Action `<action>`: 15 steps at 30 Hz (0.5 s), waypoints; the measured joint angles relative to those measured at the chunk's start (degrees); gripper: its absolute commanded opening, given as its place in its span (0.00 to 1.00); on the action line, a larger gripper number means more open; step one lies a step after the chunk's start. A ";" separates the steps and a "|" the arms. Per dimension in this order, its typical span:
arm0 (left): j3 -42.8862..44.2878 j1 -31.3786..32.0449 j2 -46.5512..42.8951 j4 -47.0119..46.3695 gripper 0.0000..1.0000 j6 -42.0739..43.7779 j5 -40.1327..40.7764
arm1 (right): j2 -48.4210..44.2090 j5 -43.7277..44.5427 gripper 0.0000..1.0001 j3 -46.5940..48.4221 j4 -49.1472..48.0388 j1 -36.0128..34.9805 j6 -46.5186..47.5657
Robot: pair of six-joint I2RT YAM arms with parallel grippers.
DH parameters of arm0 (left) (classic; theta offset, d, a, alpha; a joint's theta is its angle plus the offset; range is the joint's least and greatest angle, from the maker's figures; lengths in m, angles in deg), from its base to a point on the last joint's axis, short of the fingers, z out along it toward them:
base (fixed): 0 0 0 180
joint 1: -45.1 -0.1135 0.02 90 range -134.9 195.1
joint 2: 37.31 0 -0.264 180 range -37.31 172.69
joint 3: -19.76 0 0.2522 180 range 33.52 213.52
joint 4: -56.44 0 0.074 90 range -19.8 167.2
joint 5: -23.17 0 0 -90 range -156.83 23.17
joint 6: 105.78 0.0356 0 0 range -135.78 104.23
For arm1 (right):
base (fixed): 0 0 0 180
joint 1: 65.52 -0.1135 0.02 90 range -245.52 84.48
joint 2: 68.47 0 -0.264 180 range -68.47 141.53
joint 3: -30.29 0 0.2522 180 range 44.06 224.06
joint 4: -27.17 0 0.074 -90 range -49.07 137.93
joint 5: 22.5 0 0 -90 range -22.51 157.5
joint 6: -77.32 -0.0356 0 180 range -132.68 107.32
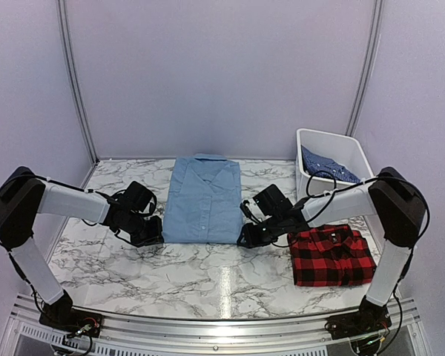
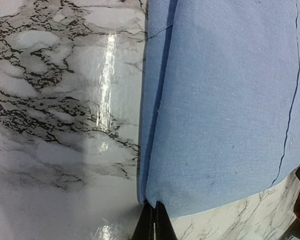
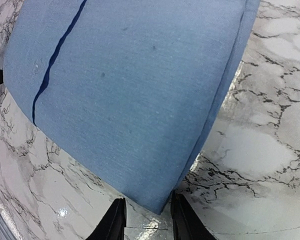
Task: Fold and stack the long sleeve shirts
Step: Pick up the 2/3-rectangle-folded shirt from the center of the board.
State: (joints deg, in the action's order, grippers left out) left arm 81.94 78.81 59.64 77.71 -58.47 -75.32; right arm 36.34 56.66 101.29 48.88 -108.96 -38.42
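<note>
A folded light blue shirt lies flat in the middle of the marble table, collar at the far end. My left gripper is at its near left corner; in the left wrist view the gripper is shut, pinching the tip of that corner of the shirt. My right gripper is at the near right corner. In the right wrist view that gripper is open, one finger on each side of the corner of the shirt. A folded red-and-black plaid shirt lies at the near right. A darker blue patterned shirt sits in the bin.
A white plastic bin stands at the far right against the back wall. Light walls close the table at the back and on both sides. A metal rail carrying the arm bases runs along the near edge.
</note>
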 measured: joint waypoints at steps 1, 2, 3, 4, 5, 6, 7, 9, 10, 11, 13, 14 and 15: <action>0.04 0.00 0.00 0.00 0.00 0.00 0.00 | -0.22 0.24 0.33 -0.22 -0.04 -0.04 0.22; 0.07 0.00 0.04 0.00 0.00 0.00 -0.02 | -0.39 0.55 0.33 -0.37 0.00 -0.09 0.31; 0.09 0.00 0.09 0.00 0.00 0.00 -0.02 | -0.57 0.90 0.33 -0.57 0.02 -0.13 0.48; 0.15 0.00 0.11 0.00 0.00 0.00 -0.02 | -0.70 1.20 0.33 -0.68 0.04 -0.17 0.68; 0.15 0.00 0.13 -0.02 0.00 0.00 -0.02 | -0.76 1.40 0.33 -0.76 0.04 -0.20 0.79; 0.15 0.00 0.13 -0.02 0.00 -0.04 -0.02 | -0.81 1.64 0.33 -0.83 0.04 -0.24 0.92; 0.15 0.00 0.13 -0.02 0.00 -0.15 -0.02 | -0.85 1.88 0.33 -0.83 0.04 -0.28 0.98; 0.17 0.00 0.13 -0.02 0.00 -0.20 -0.02 | -0.85 2.16 0.33 -0.83 0.07 -0.42 1.25; 0.17 0.00 0.13 -0.02 0.00 -0.20 -0.02 | -0.85 2.32 0.32 -0.83 0.07 -0.48 1.42; 0.17 0.00 0.13 0.00 0.00 -0.22 -0.02 | -0.85 2.40 0.32 -0.83 0.07 -0.55 1.57; 0.17 0.00 0.13 -0.02 0.00 -0.24 -0.02 | -0.85 2.51 0.29 -0.83 0.07 -0.74 1.81; 0.17 0.00 0.13 0.00 0.00 -0.26 -0.02 | -0.85 2.67 0.28 -0.83 0.07 -0.87 1.86; 0.17 0.00 0.13 -0.02 0.00 -0.33 -0.04 | -0.85 2.89 0.27 -0.83 0.09 -1.01 1.95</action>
State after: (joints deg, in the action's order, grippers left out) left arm 82.12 78.81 59.77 77.69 -58.80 -75.37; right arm 35.49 59.55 100.46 48.97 -109.96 -36.47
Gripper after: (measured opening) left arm 0.006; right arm 0.298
